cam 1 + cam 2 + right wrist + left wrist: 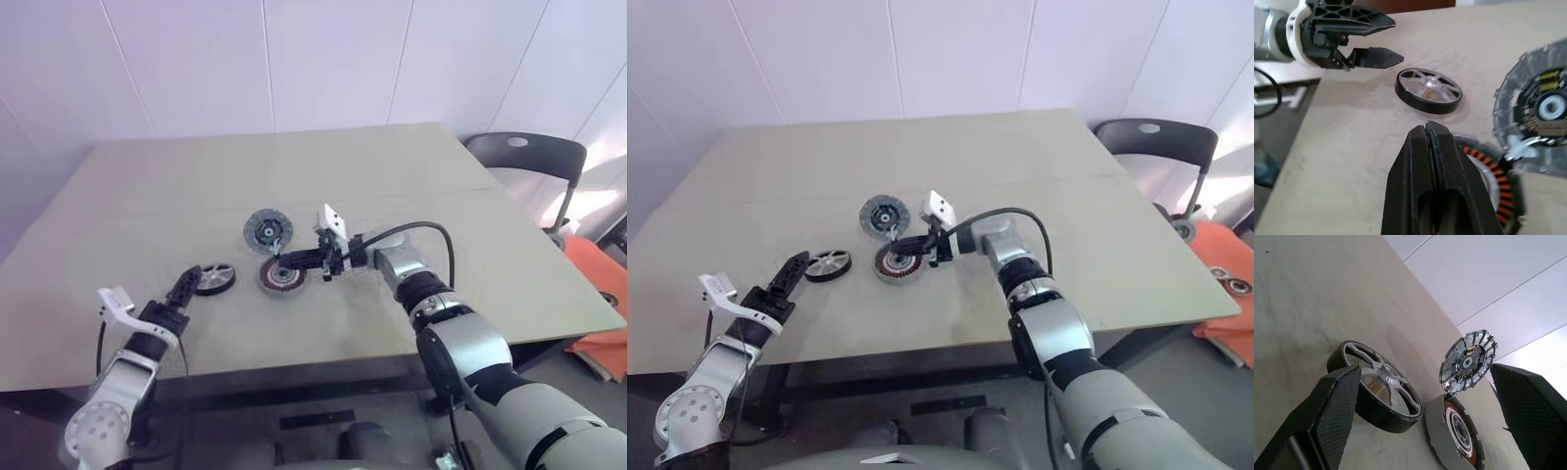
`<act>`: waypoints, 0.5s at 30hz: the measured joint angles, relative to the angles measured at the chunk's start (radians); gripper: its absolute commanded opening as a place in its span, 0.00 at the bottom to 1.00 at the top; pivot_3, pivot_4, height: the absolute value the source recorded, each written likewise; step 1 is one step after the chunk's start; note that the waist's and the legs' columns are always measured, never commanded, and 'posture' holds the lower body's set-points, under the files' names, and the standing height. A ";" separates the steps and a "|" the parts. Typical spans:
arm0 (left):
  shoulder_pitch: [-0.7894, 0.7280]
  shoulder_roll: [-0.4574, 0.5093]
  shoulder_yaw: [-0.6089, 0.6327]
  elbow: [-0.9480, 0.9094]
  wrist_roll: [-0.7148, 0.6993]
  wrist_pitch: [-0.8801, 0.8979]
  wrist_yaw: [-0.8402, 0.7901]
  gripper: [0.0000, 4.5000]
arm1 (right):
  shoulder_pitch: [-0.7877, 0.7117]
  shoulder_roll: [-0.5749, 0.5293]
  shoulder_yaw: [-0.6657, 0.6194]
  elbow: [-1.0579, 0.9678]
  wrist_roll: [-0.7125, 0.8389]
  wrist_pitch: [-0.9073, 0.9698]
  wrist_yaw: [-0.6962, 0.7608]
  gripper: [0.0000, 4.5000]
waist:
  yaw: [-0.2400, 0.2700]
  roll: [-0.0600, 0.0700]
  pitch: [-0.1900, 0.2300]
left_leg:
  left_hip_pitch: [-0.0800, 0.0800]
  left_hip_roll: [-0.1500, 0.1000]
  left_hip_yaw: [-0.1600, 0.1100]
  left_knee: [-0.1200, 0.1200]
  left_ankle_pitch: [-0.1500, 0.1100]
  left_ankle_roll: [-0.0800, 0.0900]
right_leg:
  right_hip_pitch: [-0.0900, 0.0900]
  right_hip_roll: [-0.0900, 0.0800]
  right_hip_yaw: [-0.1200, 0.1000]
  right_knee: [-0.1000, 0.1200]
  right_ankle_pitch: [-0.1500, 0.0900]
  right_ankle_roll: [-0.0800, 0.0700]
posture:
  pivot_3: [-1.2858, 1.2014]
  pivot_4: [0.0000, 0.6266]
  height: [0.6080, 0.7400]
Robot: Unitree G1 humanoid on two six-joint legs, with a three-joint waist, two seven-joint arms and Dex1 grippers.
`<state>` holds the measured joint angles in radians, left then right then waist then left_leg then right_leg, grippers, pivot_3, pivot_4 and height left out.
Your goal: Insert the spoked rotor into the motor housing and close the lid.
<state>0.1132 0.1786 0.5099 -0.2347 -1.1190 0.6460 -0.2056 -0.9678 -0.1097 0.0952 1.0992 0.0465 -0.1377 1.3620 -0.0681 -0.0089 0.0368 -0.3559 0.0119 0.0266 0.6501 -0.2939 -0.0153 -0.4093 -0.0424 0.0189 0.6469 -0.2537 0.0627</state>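
Note:
The spoked rotor (215,278) lies flat on the table, left of the motor housing (281,275), whose copper-red windings (1493,181) show inside its rim. Just behind the housing lies the lid (266,230), a grey disc. My left gripper (1425,373) is open and level, and its two fingertips reach to the rotor's (1378,387) near left side with nothing between them. My right gripper (1426,128) is shut and empty. It points left, with its tip over the housing's rim; whether it touches I cannot tell.
The beige table (411,186) has bare room to the right and at the back. A dark chair (529,157) stands off its far right corner, with an orange thing (602,279) on the floor beyond the right edge.

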 measured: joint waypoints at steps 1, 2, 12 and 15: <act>-0.003 0.004 -0.004 0.002 0.001 -0.001 -0.002 1.00 | 0.008 -0.009 0.003 -0.004 -0.003 -0.032 0.013 0.01 | 0.000 0.000 0.000 | 0.000 0.000 0.000 0.000 0.000 0.000 | 0.000 0.000 0.000 0.000 0.000 0.000 | 0.52 0.00 1.00; -0.005 0.008 -0.006 0.005 0.002 -0.001 -0.004 1.00 | 0.014 -0.017 0.006 -0.004 -0.003 -0.058 0.025 0.01 | 0.000 0.000 0.000 | 0.000 0.000 0.000 0.000 0.000 0.000 | 0.000 0.000 0.000 0.000 0.000 0.000 | 0.52 0.00 1.00; -0.008 0.015 -0.010 0.030 0.013 -0.008 -0.019 1.00 | 0.015 -0.109 -0.002 0.011 -0.001 -0.143 0.099 0.01 | 0.000 0.000 0.000 | 0.001 0.000 0.000 0.000 0.000 0.000 | 0.001 0.001 0.000 0.000 0.000 0.000 | 0.52 0.00 1.00; -0.009 0.013 -0.012 0.050 0.026 -0.023 -0.030 1.00 | 0.014 -0.113 -0.005 0.015 0.000 -0.145 0.099 0.01 | 0.000 0.000 0.000 | 0.001 0.000 0.000 0.000 0.000 0.000 | 0.001 0.001 0.000 0.000 0.000 0.000 | 0.52 0.00 1.00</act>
<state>0.1040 0.1916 0.4984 -0.1847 -1.0934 0.6227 -0.2353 -0.9541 -0.2224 0.0906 1.1140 0.0461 -0.2831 1.4606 -0.0684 -0.0091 0.0369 -0.3552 0.0120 0.0265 0.6506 -0.2936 -0.0150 -0.4086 -0.0410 0.0191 0.6470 -0.2537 0.0628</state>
